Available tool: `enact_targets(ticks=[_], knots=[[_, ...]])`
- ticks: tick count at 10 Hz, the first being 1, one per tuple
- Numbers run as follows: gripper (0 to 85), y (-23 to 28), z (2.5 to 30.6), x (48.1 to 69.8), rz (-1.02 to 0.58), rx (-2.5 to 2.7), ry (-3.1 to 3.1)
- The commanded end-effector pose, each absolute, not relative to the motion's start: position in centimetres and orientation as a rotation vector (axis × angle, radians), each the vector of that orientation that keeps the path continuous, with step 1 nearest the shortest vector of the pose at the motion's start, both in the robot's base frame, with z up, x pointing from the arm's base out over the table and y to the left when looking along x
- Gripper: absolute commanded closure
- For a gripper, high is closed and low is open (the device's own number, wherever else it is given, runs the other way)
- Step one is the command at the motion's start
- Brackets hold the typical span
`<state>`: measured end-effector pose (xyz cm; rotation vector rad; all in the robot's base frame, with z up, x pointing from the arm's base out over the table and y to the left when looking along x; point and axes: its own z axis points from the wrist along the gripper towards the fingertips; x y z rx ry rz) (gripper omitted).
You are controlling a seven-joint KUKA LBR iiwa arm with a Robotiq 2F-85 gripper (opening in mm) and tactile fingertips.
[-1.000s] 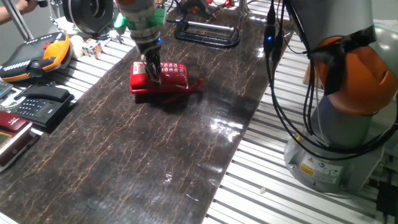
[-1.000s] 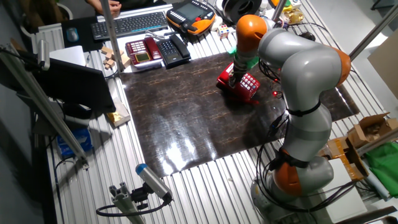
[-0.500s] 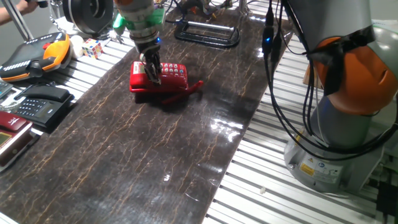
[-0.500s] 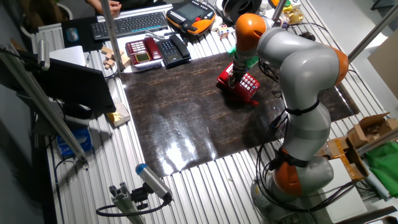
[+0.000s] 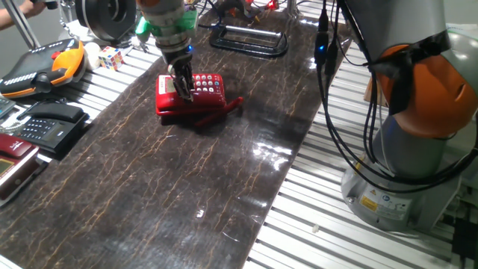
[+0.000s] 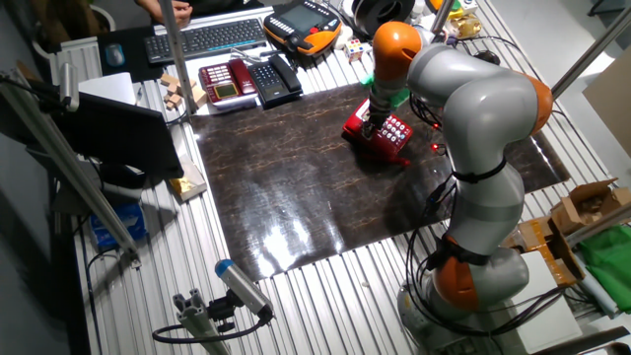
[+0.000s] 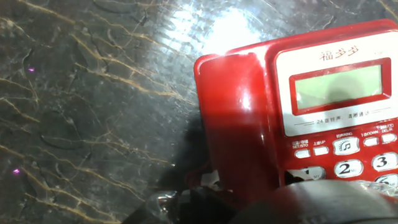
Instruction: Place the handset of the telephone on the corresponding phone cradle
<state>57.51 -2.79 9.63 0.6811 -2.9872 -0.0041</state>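
my gripper [image 5: 184, 93] straight over handset [image 7: 233, 118] | its long axis along the cradle [image 7: 336, 106] edge, apparently seated | grip: cannot tell

Glossy red plastic telephone [image 5: 191, 96], with white keypad buttons [image 7: 357, 163] bearing black numerals, a pale grey-green display [image 7: 337, 86] in a white panel, and red lettering above it. Glossy red elongated handset [image 7: 233, 118], same red as the base, with a bright reflection. Dark brown-black marbled counter [image 5: 149, 187], veined in thin tan and gold lines with white glare patches. Ribbed silver metal surround [image 5: 314, 217]. Black end effector [image 5: 183, 86] beneath a green collar [image 5: 168, 26]. Grey and orange robot arm [image 6: 473, 108].
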Motion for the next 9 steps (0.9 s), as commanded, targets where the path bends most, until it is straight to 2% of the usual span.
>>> enact_targets(ticks=[1,6,9], knots=[[27.7,-2.9,9.7,57.5,-0.005,0.681,-2.988],[27.0,-3.2,11.6,57.5,-0.045,0.661,-2.97],[36.3,-1.9,14.8,57.0,-0.036,0.619,-2.956]])
